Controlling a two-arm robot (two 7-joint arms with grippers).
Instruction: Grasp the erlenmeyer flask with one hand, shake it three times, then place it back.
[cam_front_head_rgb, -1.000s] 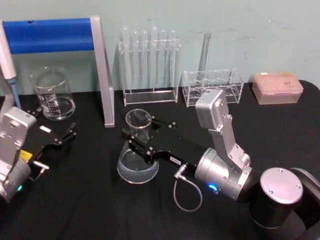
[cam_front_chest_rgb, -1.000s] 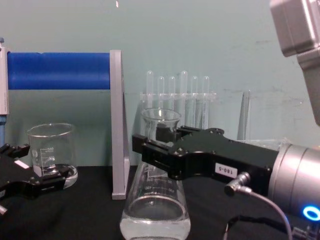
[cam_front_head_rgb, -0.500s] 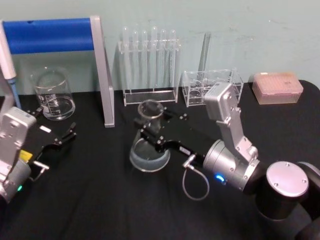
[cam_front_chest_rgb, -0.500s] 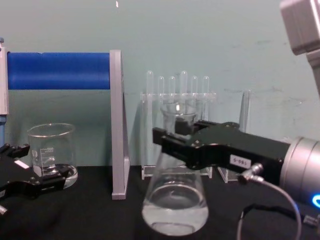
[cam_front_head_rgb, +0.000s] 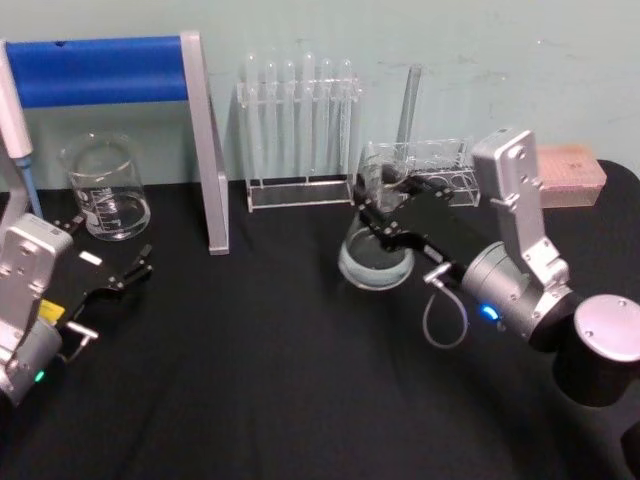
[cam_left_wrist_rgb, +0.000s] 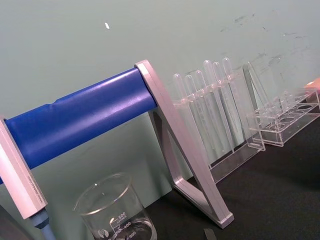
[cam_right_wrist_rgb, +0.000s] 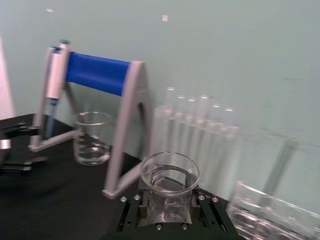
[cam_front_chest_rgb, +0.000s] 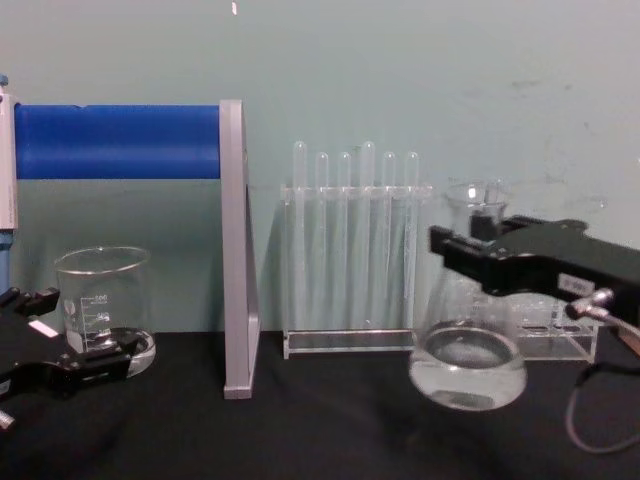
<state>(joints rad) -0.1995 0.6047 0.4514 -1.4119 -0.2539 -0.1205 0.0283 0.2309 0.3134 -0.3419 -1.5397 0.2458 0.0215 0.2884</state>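
Pale green wall stands behind the black tabletop (cam_front_head_rgb: 250, 380). The right end effector (cam_front_head_rgb: 380, 205) is clamped on the neck of the flask (cam_front_chest_rgb: 467, 352), which hangs clear of the tabletop, close to the low clear rack (cam_front_head_rgb: 440, 172) and near the test tube rack (cam_front_chest_rgb: 350, 250). The left end effector (cam_front_head_rgb: 108, 268) rests spread wide and empty by the beaker (cam_front_head_rgb: 103, 188).

As I judge it, a wide swing could knock the glass against either rack. Hard shaking could slosh liquid out of the open mouth, and the smooth neck could slip in the jaws.

The beaker's graduations seem to read 400 and 300 in the left wrist view. The white label (cam_front_chest_rgb: 575, 285) on the right end effector and the flask's marks are unreadable.
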